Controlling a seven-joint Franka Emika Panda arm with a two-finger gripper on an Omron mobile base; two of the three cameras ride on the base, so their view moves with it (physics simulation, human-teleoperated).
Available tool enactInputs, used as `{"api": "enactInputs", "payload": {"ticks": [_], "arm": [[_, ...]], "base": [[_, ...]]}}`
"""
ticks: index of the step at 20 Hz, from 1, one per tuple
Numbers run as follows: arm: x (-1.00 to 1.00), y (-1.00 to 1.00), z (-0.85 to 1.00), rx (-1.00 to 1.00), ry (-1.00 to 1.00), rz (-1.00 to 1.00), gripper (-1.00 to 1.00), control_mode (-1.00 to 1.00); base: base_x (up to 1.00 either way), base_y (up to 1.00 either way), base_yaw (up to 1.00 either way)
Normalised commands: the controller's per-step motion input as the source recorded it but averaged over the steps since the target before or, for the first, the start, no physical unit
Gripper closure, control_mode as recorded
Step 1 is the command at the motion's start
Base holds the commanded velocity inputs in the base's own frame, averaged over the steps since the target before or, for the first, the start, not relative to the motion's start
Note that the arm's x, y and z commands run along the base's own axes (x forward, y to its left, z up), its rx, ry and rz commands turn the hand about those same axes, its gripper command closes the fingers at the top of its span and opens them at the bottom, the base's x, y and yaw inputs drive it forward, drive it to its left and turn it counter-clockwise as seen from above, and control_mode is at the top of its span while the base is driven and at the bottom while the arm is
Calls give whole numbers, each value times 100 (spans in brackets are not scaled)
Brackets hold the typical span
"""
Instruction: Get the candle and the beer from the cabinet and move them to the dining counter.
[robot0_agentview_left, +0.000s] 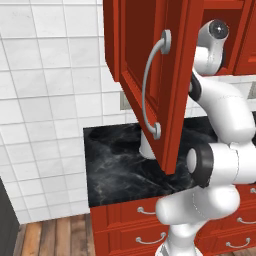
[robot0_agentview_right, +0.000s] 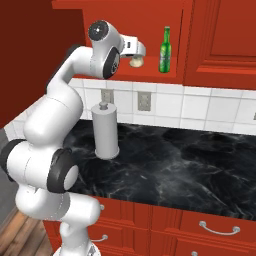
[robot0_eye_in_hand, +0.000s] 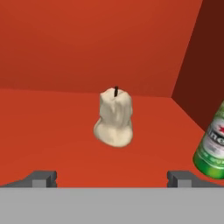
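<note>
Right base view: beer (robot0_agentview_right: 165, 50) beside candle (robot0_agentview_right: 135, 61).

Candle (robot0_eye_in_hand: 114, 118), beer (robot0_eye_in_hand: 213, 148) on cabinet (robot0_eye_in_hand: 52, 131) shelf

Inside the cabinet (robot0_agentview_right: 210, 45), the candle (robot0_eye_in_hand: 114, 118) stands on the shelf with the beer (robot0_agentview_right: 165, 50) to its right. Below, a paper-towel roll (robot0_agentview_right: 105, 130) stands near the desk's (robot0_agentview_right: 190, 175) back edge.
</note>
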Motion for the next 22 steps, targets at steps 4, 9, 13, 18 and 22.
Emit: {"api": "enactInputs", "payload": {"ticks": [4,9,13,18,22], "arm": [[23,-3,-4,0,0,0,-100,-100],[21,-2,-3,0,0,0,-100,-100],[19,-3,-3,0,0,0,-100,-100],[18,-4,-7,0,0,0,-100,-100],[18,-4,-6,0,0,0,-100,-100]], "base": [[0,0,0],[0,0,0],[0,0,0],[0,0,0],[0,0,0]]}}
